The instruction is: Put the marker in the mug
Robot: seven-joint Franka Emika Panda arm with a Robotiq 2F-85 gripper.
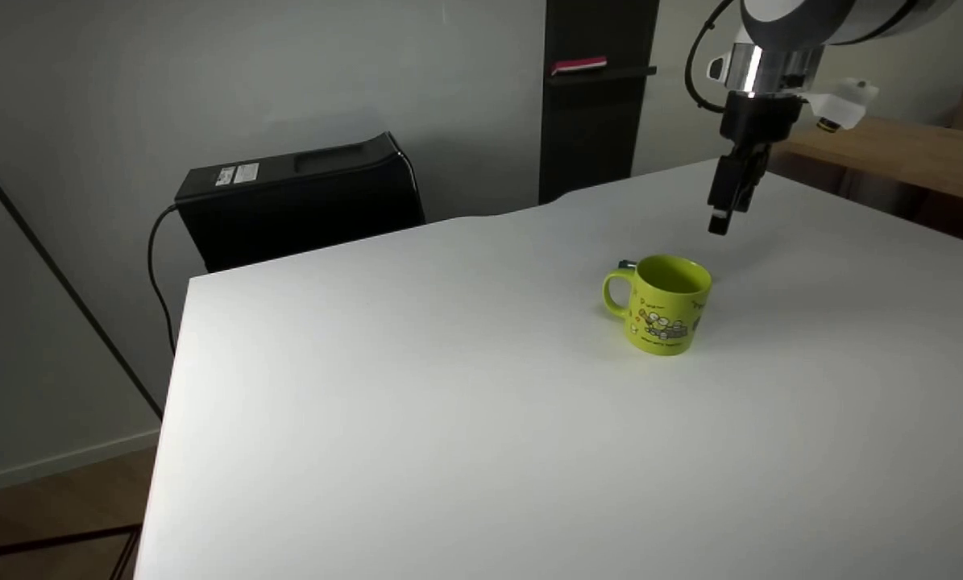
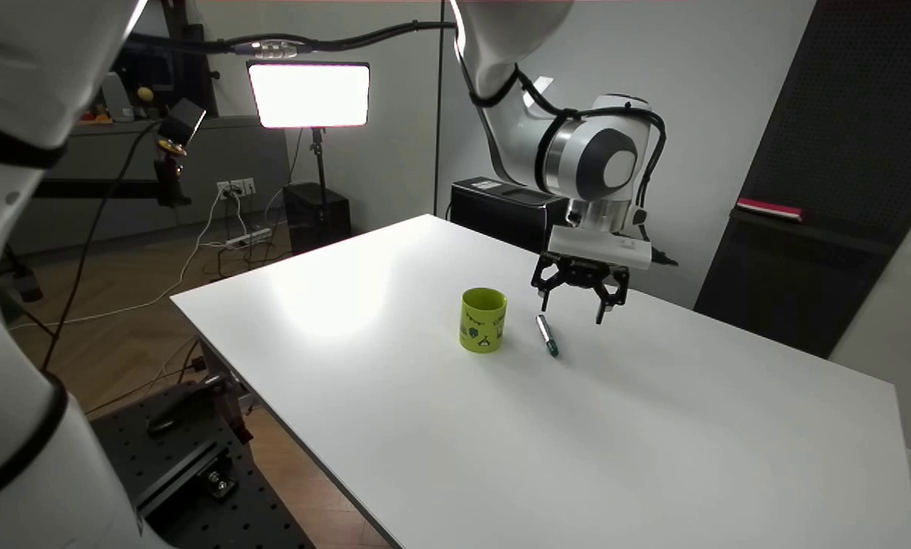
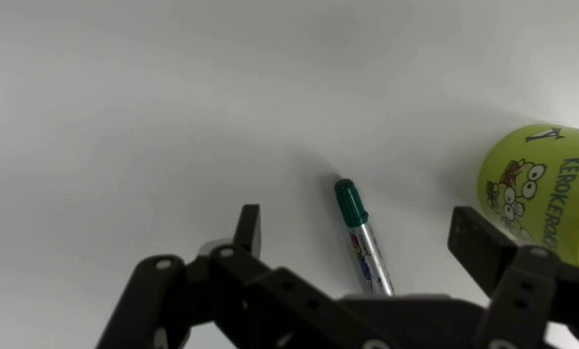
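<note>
The marker lies flat on the white table, silver with a dark green cap. It shows in an exterior view [image 2: 546, 335] and in the wrist view [image 3: 367, 245], where the gripper body hides its lower end. In an exterior view only its end [image 1: 627, 264] shows behind the mug. The lime-green mug [image 1: 665, 314] stands upright beside the marker, also seen in an exterior view [image 2: 482, 322] and at the right of the wrist view [image 3: 531, 189]. My gripper [image 2: 572, 313] is open and empty above the table, its fingers [image 3: 357, 228] on either side of the marker in the wrist view.
The white table [image 1: 384, 419] carries the mug and marker. A black box-shaped device [image 1: 300, 201] stands beyond the table edge. A dark cabinet [image 2: 829, 168] with a red item [image 2: 769, 209] and a bright light panel [image 2: 309, 94] stand around the table.
</note>
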